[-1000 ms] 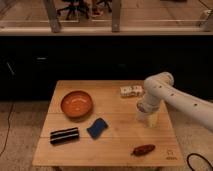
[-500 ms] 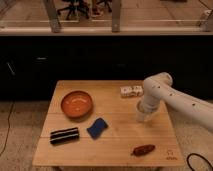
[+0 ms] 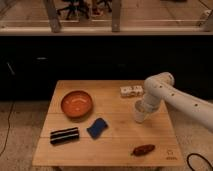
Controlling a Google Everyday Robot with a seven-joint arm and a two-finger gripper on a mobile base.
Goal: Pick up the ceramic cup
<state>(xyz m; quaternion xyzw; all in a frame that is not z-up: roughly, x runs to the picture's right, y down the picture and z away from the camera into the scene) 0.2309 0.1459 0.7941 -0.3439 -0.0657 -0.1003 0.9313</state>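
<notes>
The ceramic cup (image 3: 139, 114) is a small plain white tapered cup at the right side of the wooden table (image 3: 115, 145). My gripper (image 3: 142, 106) comes down from the white arm (image 3: 172, 95) right over the cup's rim and hides part of it. The cup looks close to the table top; I cannot tell whether it rests on it.
An orange bowl (image 3: 77, 103) sits at the table's left. A blue sponge (image 3: 97, 127) and a black striped bar (image 3: 64, 135) lie in front of it. A white small package (image 3: 131, 91) is behind the cup. A brown item (image 3: 143, 149) lies near the front right edge.
The arm and cup stay at nearly the same place; the cup seems no higher than a second ago.
</notes>
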